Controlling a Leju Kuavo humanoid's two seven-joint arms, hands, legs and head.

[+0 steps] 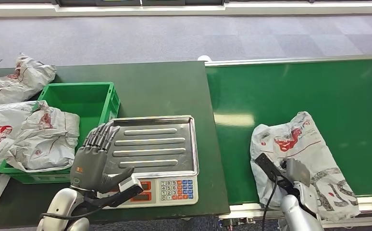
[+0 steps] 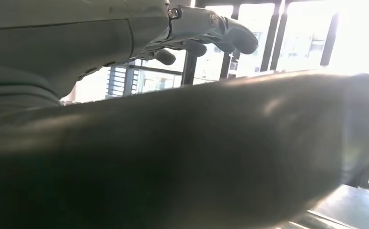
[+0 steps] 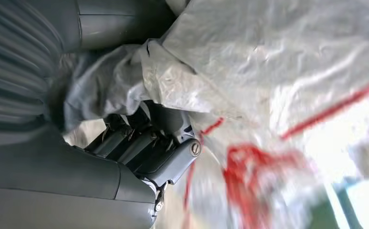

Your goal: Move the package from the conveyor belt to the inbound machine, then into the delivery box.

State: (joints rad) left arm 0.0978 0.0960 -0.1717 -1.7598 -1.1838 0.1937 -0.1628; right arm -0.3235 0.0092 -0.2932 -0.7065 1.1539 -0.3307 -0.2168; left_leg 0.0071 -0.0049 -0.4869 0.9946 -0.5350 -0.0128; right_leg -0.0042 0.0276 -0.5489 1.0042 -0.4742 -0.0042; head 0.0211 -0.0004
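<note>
While the head view places the right hand [image 1: 294, 175] on the near end of the package [image 1: 299, 154] lying on the conveyor belt [image 1: 290, 91], the right wrist view shows its fingers [image 3: 139, 148] curled into the crumpled plastic, gripping it. Left of the package, the left hand [image 1: 95, 156] stands upright, fingers extended and empty, at the inbound machine [image 1: 155, 144]; the delivery box [image 1: 85, 103] lies beyond.
</note>
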